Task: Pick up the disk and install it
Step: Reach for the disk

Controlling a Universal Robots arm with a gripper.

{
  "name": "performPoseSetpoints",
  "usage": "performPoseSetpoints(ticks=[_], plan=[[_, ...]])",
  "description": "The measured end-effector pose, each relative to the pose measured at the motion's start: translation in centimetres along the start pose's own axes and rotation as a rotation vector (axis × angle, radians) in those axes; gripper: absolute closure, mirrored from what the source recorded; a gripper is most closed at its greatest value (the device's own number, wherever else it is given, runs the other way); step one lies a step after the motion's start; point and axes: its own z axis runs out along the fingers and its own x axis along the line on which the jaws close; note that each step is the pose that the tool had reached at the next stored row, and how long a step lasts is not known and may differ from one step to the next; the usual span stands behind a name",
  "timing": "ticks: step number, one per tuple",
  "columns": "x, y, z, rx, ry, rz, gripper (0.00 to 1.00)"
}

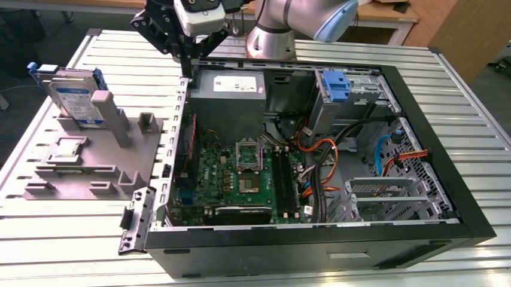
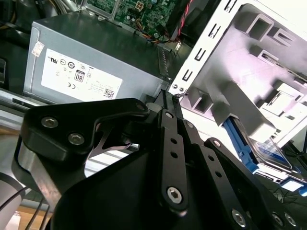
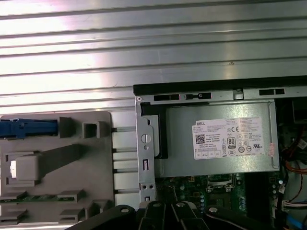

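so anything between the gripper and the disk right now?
Nothing visible from above. The gripper hangs over the computer case's corner; the disk stands upright in the grey fixture to the exterior view's left, open air between. A grey post rises beside the disk on the case's side, likely blocking a level sideways approach.

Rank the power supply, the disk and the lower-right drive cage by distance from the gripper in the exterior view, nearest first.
1. Power supply: in the case corner, right beside the gripper.
2. Disk: upright on the grey fixture, at the exterior view's left.
3. Drive cage: at the opposite end of the case, toward the exterior view's lower right.
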Motion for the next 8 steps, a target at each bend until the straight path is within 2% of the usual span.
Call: performPoseSetpoints(ticks=[8], plan=[[0.21,-0.02,0.11,0.0003,0.004,0.0,0.9]])
